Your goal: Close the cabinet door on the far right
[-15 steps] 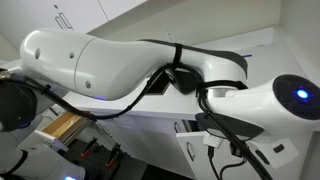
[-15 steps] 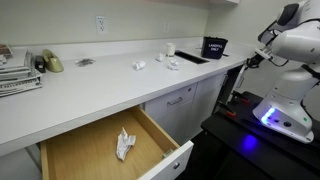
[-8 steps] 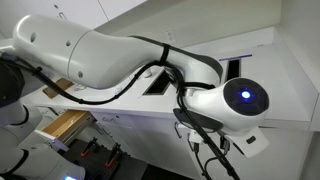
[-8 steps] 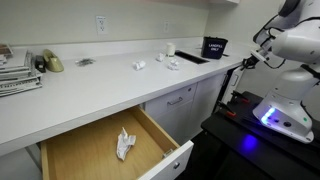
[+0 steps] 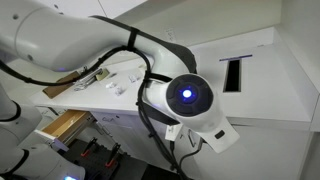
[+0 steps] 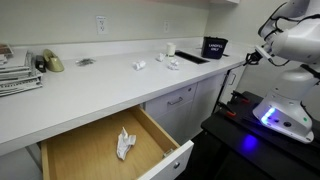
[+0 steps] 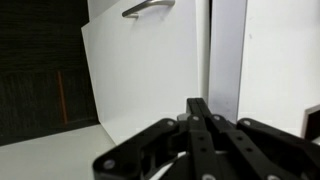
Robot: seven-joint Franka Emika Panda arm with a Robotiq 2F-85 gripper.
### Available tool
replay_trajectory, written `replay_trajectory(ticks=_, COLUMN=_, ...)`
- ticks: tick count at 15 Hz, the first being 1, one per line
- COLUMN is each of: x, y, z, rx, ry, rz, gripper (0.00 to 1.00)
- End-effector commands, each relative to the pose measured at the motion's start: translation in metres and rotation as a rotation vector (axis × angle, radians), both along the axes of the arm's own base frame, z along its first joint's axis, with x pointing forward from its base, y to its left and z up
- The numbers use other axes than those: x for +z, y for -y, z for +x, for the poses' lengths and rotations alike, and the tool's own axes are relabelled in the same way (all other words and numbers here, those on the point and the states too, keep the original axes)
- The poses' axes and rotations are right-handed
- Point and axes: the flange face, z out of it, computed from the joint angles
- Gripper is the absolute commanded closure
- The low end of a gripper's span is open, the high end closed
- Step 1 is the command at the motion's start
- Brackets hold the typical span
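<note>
In the wrist view the white cabinet door (image 7: 150, 70) fills the middle of the picture, with its slim dark handle (image 7: 148, 8) at the top edge. A grey strip (image 7: 227, 50) runs between it and another white panel (image 7: 282, 60) on the right. My gripper (image 7: 200, 104) comes in from the bottom, its fingers pressed together with nothing between them, a short way in front of the door's right edge. In an exterior view the gripper (image 6: 249, 58) hangs by the far end of the counter. In the exterior view from the arm's side my arm (image 5: 185, 95) hides the gripper.
A light-wood drawer (image 6: 105, 150) stands pulled out, with a small white thing (image 6: 124, 144) in it; it also shows in the exterior view from the arm's side (image 5: 63, 125). The white counter (image 6: 100, 85) carries small items, papers and a dark container (image 6: 214, 46). My base (image 6: 283, 112) stands beside the cabinets.
My arm has swung round: the joint with the blue light has moved left in an exterior view. The gripper has shifted slightly by the counter's end. The drawer has not moved.
</note>
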Motion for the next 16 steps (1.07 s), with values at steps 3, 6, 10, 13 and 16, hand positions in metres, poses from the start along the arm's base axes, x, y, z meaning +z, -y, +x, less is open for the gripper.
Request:
replay_trajectory(ticks=3, x=0.081, y=-0.05, z=-0.065, rx=-0.051, ry=0.06, rz=-0.1, gripper=1.0)
replay_trajectory(ticks=6, x=0.12, y=-0.065, z=-0.09, rx=-0.022, ry=0.021, rz=-0.173, gripper=1.0)
replay_trajectory(ticks=10, x=0.159, y=-0.08, z=-0.106, rx=0.067, ry=-0.057, rz=-0.285, gripper=1.0)
replay_trajectory(ticks=13, x=0.176, y=-0.09, z=-0.11, rx=0.116, ry=-0.095, rz=-0.34, gripper=1.0)
replay_trajectory(ticks=16, x=0.184, y=-0.097, z=-0.113, rx=0.155, ry=-0.12, rz=-0.382, gripper=1.0)
